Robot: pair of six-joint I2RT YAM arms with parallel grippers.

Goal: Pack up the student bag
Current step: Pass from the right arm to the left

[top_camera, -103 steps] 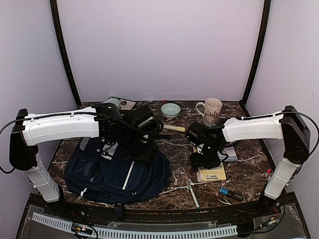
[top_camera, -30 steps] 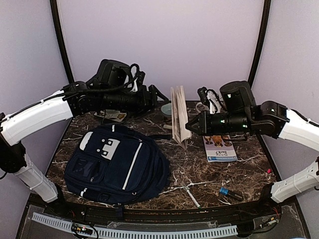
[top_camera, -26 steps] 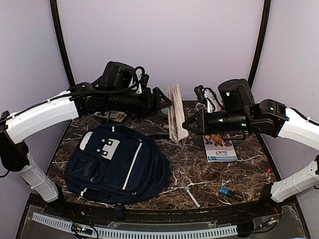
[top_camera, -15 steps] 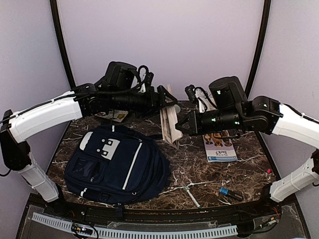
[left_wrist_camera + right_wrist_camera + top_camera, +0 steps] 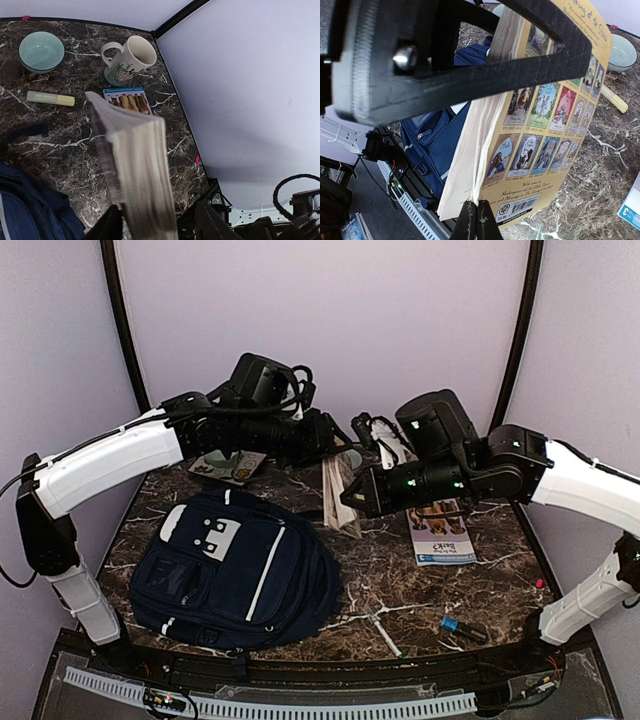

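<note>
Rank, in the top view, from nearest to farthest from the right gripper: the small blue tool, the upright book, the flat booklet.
1. book: in the right gripper, raised, centre.
2. booklet: lying flat, right side.
3. small blue tool: near the front edge, right.

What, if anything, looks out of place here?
The yellow-covered paperback book hangs tilted in mid-air, one edge pinched by the right gripper, with the left gripper straddling it. The navy blue fabric backpack lies flat, showing no opening.
</note>
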